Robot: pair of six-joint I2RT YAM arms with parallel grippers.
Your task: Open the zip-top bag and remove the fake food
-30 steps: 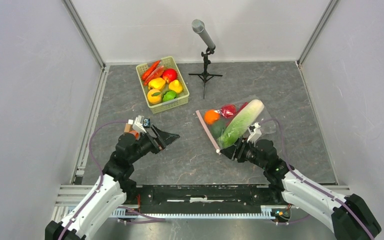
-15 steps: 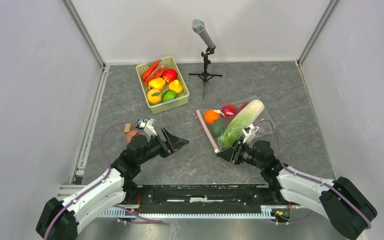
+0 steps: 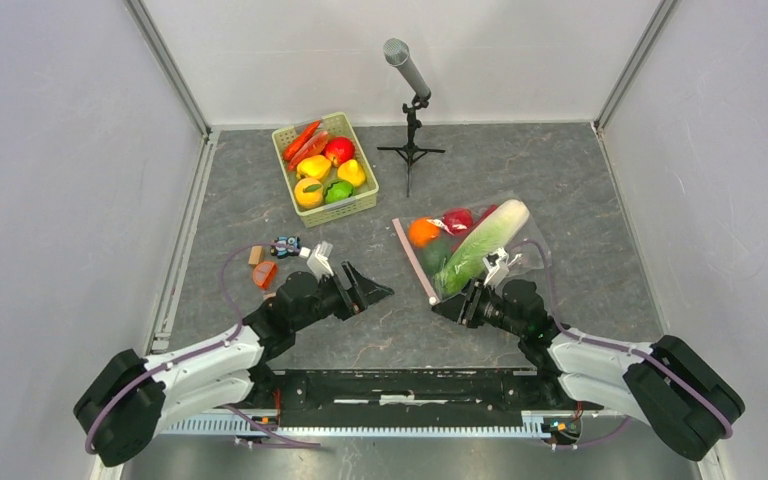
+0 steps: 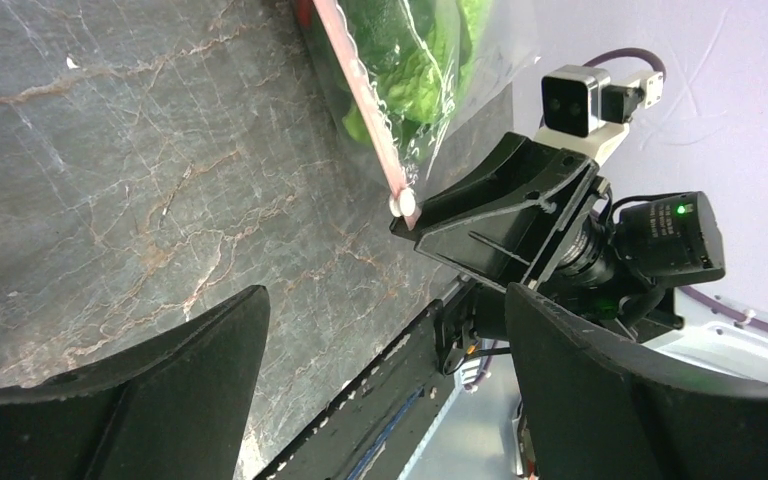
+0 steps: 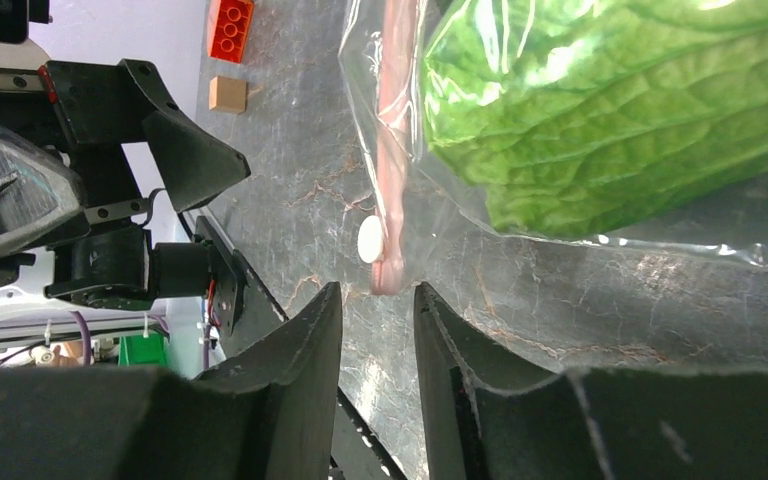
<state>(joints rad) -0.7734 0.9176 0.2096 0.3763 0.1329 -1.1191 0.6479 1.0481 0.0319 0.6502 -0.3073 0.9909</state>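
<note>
While my right gripper (image 5: 375,295) aims narrow, empty jaws at the zip-top bag (image 5: 362,90) and its pink strip (image 5: 397,120), my left gripper (image 4: 385,300) hovers wide open, empty. Likely I'm setting up a two-handed pull.

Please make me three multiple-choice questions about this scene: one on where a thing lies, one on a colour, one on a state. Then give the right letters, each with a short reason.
1. Where does the clear plastic zip-top bag lie?
A. in the far left corner
B. lifted in the air
C. on the grey marbled table, just ahead of the right hand

2. What colour is the zip strip along the bag's edge?
A. blue
B. pale pink
C. yellow

3. In what state is the left hand?
A. wide open and empty
B. shut on the bag
C. shut on a small block

Answers:
1 C: the overhead view shows the bag flat on the table, with the right hand at its near corner.
2 B: the strip looks pale pink in all three views.
3 A: its jaws stand far apart with nothing between them.
</note>
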